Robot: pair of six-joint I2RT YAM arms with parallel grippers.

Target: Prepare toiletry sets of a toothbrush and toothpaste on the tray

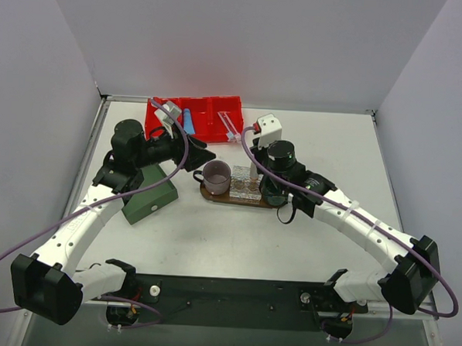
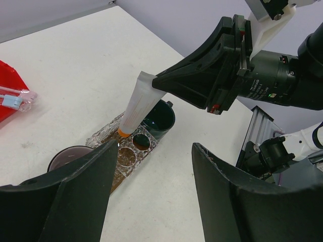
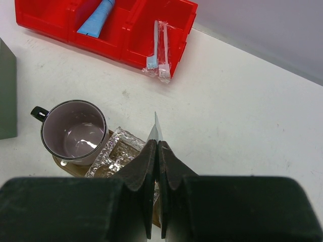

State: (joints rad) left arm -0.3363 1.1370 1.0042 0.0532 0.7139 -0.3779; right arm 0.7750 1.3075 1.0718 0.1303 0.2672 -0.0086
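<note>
Currently we see the white toothpaste tube [image 2: 137, 103] in the middle of the left wrist view. It hangs tilted with its orange cap down, over the round holes of a clear holder [image 3: 113, 146]. We cannot tell whether the cap touches the holder. The right pincer [image 3: 157, 151] is clamped on the tube's flat crimped end, its jaws pressed together.

The holder lies on the tray [image 1: 210, 193], between a purple mug [image 3: 74, 128] at the left end and a dark green mug [image 2: 160, 117].

The left pincer [image 2: 154, 151] fills the bottom of its own view, fingers spread wide and holding nothing, near the tray's left end.

At the upper left of the right wrist view, a red bin [image 3: 50, 25] holds the blue toothpaste tube [image 3: 96, 19]. The two toothbrushes [image 3: 159, 45] sit in its right compartment, heads poking over the front wall. A dark green box [image 1: 148, 200] rests on the worktop [image 1: 235, 243] to the left of the tray.
</note>
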